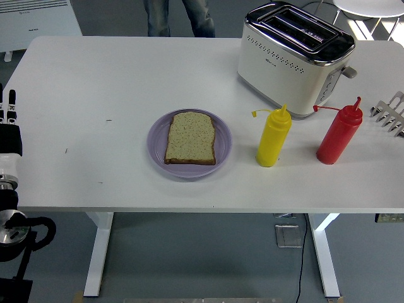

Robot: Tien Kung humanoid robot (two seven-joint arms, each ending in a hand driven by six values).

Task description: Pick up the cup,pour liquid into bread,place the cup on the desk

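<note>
White table (95, 76); purple plate (158, 142) near the middle of it, toward the near edge, bread (190, 137) flat on top. Yellow bottle (273, 139) upright just right of the plate; red bottle (339, 136) upright further right, near the right edge. Toaster (293, 57) behind both, at the far right corner. Left hand (9, 123) at the left edge, holding nothing; fingers too little seen to tell spread or curled.

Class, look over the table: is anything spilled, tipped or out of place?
Nothing is spilled or tipped. One oddity: both bottles, yellow and red, have their caps dangling open beside the spouts. The bread lies flat on its plate.
</note>
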